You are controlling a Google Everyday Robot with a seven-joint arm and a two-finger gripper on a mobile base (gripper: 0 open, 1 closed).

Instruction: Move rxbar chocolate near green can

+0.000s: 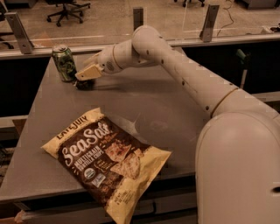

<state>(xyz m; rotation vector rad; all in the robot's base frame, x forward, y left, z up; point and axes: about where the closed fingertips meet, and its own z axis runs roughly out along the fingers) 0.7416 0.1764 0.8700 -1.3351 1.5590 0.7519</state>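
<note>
The green can (64, 62) stands upright at the far left of the grey table (144, 109). My gripper (85, 76) is just to its right, low over the table. A small dark object, the rxbar chocolate (84, 84), lies under the fingertips, mostly hidden by them, a short gap from the can. The white arm reaches in from the right foreground.
A large Sea Salt chip bag (105, 159) lies at the table's near left, overhanging the front edge. A glass barrier with metal posts (138, 17) runs behind the table. Office chairs (65, 8) stand on the floor beyond.
</note>
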